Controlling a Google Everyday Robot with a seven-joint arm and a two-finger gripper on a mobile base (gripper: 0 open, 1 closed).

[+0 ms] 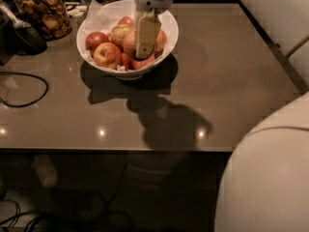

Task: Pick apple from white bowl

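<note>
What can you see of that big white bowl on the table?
The large glossy white round bowl has wide flaring sides and looks like ceramic. It stands upright on the grey-brown table, near its far edge. Crumpled white paper lines it, poking above the far rim, and several red and yellow apples fill it. The robot's claw hangs down into it from above, over the apples on its right side. A glass jar of brown snacks stands apart, to the left.
</note>
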